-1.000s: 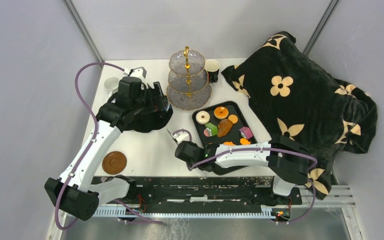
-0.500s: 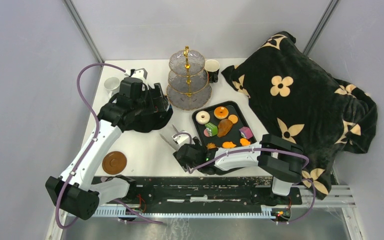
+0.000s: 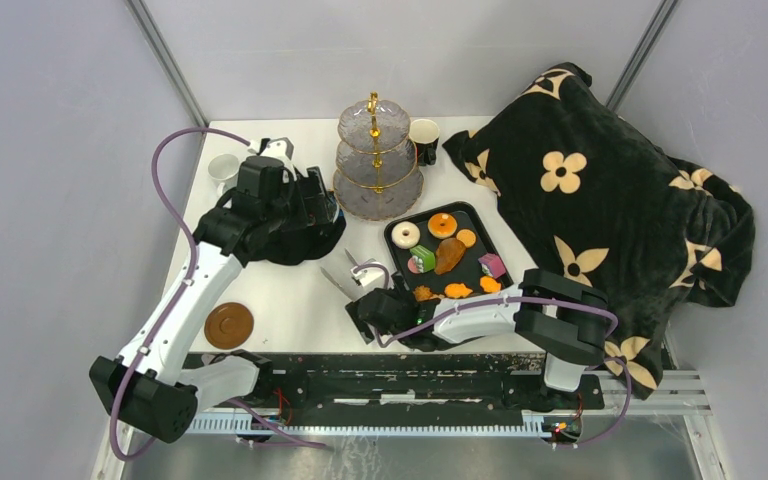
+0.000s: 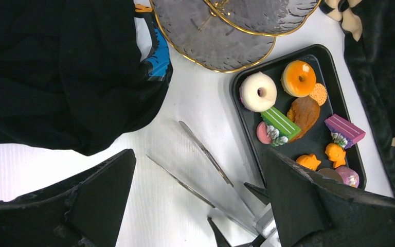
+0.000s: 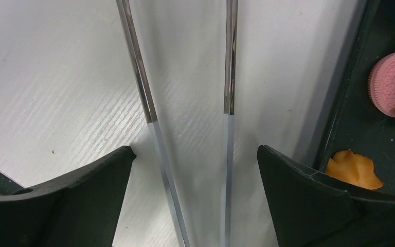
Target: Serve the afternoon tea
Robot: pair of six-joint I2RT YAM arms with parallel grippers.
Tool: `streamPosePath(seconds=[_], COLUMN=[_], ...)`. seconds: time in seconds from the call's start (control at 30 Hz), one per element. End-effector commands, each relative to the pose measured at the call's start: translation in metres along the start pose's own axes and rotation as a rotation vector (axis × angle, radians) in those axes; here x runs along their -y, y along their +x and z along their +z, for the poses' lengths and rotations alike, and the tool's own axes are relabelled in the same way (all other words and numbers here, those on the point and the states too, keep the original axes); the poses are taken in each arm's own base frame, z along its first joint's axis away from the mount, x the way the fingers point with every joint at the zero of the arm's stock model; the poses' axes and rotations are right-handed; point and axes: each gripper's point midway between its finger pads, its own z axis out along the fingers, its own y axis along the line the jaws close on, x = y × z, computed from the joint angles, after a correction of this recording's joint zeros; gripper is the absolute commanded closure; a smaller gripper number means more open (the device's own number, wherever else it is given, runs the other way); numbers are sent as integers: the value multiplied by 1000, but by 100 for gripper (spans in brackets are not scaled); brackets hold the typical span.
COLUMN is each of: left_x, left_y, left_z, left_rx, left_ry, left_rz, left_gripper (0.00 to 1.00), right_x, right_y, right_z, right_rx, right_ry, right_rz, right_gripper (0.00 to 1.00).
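Since one second earlier, the right arm (image 3: 480, 312) has lowered its gripper slightly. This uncovers one more orange piece (image 3: 422, 293) at the lower left corner of the tray (image 3: 480, 243) and shows both arms of the tongs (image 3: 339, 283). The left arm (image 3: 185, 300) has scarcely shifted.

Top external view. The treats (image 3: 450, 255) lie on the black tray at centre frame: white ring donut (image 3: 406, 235), orange ring donut (image 3: 442, 224), orange cookie (image 3: 466, 238), green slab (image 3: 423, 257), purple wedge (image 3: 492, 265). A three-tier glass stand (image 3: 405, 195) stands just above the tray, with a dark cup (image 3: 424, 135) beside it. A flowered black blanket (image 3: 600, 190) fills the right. On the white table (image 3: 280, 300), a brown saucer (image 3: 229, 325) sits at lower left and a white cup (image 3: 223, 168) at upper left.

Left wrist view. The left gripper (image 4: 199, 154) has its fingers spread wide at the lower corners and holds nothing. Black cloth (image 4: 56, 67) fills the upper left. The tongs slant from centre toward the lower right, where two dark fingertips of the right gripper (image 5: 194, 149) flank their converging end.

Right wrist view. The right gripper's fingers stand apart at the lower corners. Both tong arms run between them, and a gap shows beside each arm, so nothing is clamped. At the right edge, inside the tray, lie a pink disc (image 5: 393, 82) and the orange piece.
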Motion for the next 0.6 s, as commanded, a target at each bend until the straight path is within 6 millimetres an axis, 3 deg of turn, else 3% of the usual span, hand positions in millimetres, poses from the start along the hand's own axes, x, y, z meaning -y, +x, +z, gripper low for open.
streamPosePath(seconds=[0.0,0.13,0.3,0.47,0.57], left_x=[0,0,0,0,0], left_y=[-7,-4,-4,-6,-8], left_z=[-8,-8,-8,-12,-15], left_rx=[46,43,41,56,67], left_ry=[12,13,14,17,17], left_rz=[7,4,-2,-6,-10], left_gripper=[1,1,1,1,1], right_x=[1,4,11,13,23], right_y=[11,21,19,-13,-42], right_z=[7,16,14,-18,-50], right_rx=[1,-35,-36,-39,-27], right_ry=[4,43,84,58,50], right_rz=[28,24,14,-50,-75], right_gripper=[4,14,42,97,99])
